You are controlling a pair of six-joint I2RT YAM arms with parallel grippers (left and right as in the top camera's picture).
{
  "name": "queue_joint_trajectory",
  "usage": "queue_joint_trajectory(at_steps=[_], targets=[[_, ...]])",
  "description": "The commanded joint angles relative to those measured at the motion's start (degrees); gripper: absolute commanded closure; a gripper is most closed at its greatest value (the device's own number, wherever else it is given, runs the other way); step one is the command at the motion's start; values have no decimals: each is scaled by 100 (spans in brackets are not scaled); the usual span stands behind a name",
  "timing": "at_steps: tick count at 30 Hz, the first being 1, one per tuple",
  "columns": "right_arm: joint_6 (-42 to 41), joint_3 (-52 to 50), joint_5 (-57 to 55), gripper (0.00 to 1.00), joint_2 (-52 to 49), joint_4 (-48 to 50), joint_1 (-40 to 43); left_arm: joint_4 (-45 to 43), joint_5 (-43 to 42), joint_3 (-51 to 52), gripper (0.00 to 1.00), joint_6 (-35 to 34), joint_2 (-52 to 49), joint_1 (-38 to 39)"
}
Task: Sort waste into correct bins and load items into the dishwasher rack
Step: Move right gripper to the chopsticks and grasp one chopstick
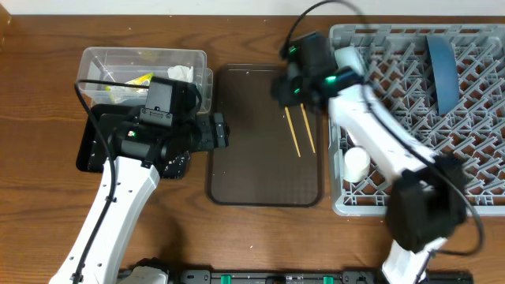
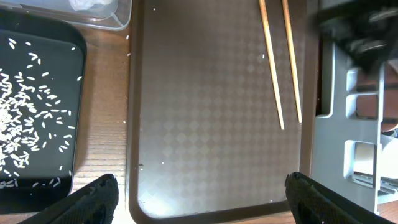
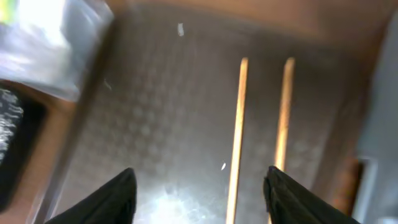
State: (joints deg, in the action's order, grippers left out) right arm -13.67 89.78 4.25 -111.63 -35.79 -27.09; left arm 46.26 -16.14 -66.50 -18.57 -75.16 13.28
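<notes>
- You have two chopsticks [image 1: 293, 134] lying side by side on one tray [image 1: 252, 177], toward its 3 o'clock edge, long axes running 11 to 5.
- Right end effector [image 3: 199, 171] hovers over them, fingers apart, empty.
- Left end effector [image 2: 200, 177] is wide, empty.

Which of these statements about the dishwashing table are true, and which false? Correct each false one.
1. Both chopsticks lie on the brown serving tray. True.
2. The dark blue plate stands in the dishwasher rack. True.
3. The rice grains lie in the dishwasher rack. False: they lie in the black tray.
4. The right gripper holds a chopstick. False: its jaws are open above the chopsticks.
</notes>
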Motion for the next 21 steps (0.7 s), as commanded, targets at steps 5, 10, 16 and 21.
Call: queue_joint_trajectory(at_steps=[5, 10, 16, 21], targets=[[-476, -35, -662, 50, -793, -66, -223, 15, 37, -122, 12, 50, 26, -20], [-474, -35, -793, 54, -1178, -125, -223, 15, 37, -122, 12, 50, 26, -20], [-476, -35, -798, 63, -1427, -240, -223, 15, 37, -122, 12, 48, 26, -20], [-485, -35, -811, 89, -1504, -505, -223, 15, 37, -122, 12, 48, 26, -20]])
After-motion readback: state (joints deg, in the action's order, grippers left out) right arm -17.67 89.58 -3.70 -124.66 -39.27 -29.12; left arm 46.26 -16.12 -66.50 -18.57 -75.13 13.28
